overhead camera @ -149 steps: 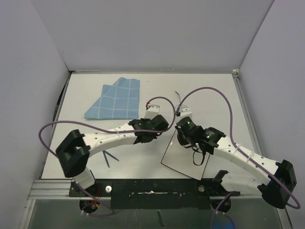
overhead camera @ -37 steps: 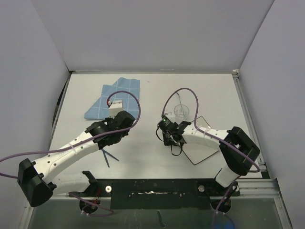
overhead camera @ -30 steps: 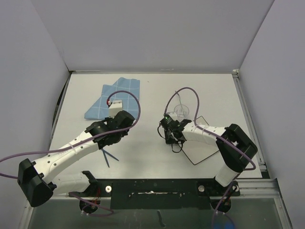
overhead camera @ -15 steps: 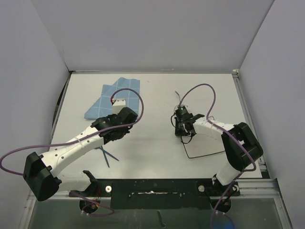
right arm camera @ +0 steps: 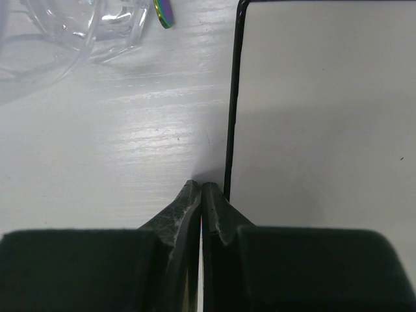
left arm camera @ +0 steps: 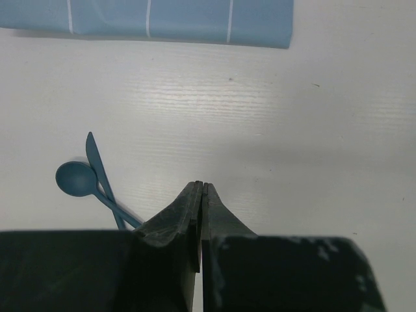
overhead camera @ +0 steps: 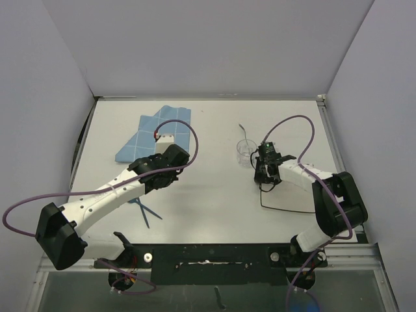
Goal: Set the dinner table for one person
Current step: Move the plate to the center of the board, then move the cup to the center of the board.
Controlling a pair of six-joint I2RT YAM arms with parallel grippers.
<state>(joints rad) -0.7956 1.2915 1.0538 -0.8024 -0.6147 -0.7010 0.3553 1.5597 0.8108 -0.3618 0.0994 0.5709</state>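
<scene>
lying flat beneath both arms, the dinner table [overhead camera: 214,188] is appearing heavy, rigid and fixed, so i am judging it a surface to load, not to lift. the left claw [left arm camera: 201,188] and right claw [right arm camera: 201,187] are sitting pinched together, empty. counting: one cloth [overhead camera: 159,133], one glass [overhead camera: 245,149], one plate [right arm camera: 325,130], one spoon [left arm camera: 75,179], one knife [left arm camera: 96,162].

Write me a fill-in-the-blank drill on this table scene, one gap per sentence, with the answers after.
The left tool and right tool are both ____. The cloth is ____ with white grid lines. The square plate has a ____ rim. Beside the spoon lies a ____ of the same colour.
Missing words: shut; blue; black; knife.
</scene>
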